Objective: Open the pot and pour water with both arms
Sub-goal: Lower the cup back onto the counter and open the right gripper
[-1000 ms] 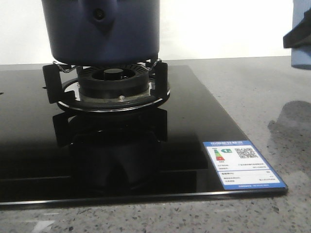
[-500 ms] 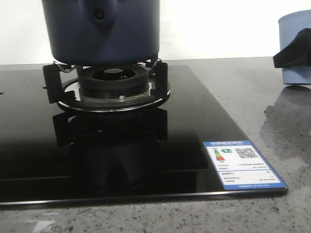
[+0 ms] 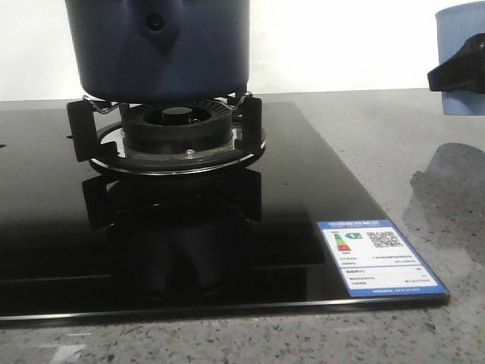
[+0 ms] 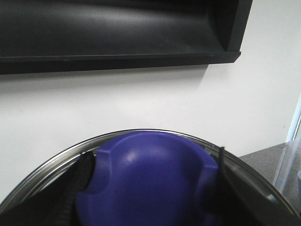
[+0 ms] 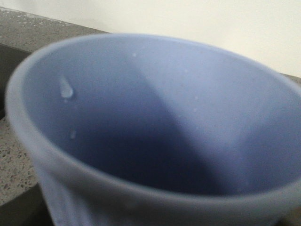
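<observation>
Lifting a bit since half a second ago: light blue cup (image 3: 462, 61) now riding higher at the far right edge of the front view, bottom clear of the counter, dark gripper (image 3: 455, 70) across its side. Pot and stove not budging.

Counting, near to far:
- one strip of speckled grey counter (image 3: 227, 341) along the front, wrapping round the right side with plenty of open room there
- one glossy black hob (image 3: 303, 197), one energy label (image 3: 379, 256) sitting in its near right corner, just inside the edge
- one burner (image 3: 177, 125) ringed by black pan supports (image 3: 82, 127)
- one navy pot (image 3: 158, 45) sitting on those supports, top cut off by the frame
- one cup, hanging well apart from the pot, to its right

Left wrist view: looking at one purple-blue knob (image 4: 150, 181) over a shiny lid rim (image 4: 56, 162), black fingers (image 4: 80, 181) hugging either side, clamped on the knob by the look of it. Right wrist view: filling up with the cup's inside, couple of droplets on the wall; jaws out of sight, so can't tell the grip for sure.
</observation>
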`<act>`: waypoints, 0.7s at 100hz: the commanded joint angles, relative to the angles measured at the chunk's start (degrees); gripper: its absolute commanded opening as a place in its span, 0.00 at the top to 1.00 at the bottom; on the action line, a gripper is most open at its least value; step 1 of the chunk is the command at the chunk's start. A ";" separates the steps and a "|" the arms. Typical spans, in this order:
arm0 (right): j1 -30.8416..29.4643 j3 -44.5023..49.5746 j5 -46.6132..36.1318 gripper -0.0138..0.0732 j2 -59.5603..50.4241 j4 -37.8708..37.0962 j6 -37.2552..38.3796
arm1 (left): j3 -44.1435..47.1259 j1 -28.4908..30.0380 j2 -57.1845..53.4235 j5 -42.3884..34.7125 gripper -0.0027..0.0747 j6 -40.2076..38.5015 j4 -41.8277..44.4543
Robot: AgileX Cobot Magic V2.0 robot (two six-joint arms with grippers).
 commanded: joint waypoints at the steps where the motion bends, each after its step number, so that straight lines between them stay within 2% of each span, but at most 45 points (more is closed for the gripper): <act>1: -0.41 -1.39 -2.80 0.35 -1.55 2.37 -0.72 | -2.05 0.17 -1.31 -5.02 0.50 -0.35 -0.40; 24: -0.41 -1.39 -4.21 0.35 1.84 6.57 -0.72 | -2.05 0.17 -1.31 -5.02 0.50 -0.35 -0.61; 59: -0.41 -1.39 -4.28 0.35 3.35 6.57 -0.72 | -2.05 0.17 -1.31 -3.98 0.50 -0.35 -0.61; 70: -0.41 -1.39 -4.18 0.32 3.35 6.46 -0.72 | -2.05 0.17 -1.31 -3.98 0.50 -0.35 -0.61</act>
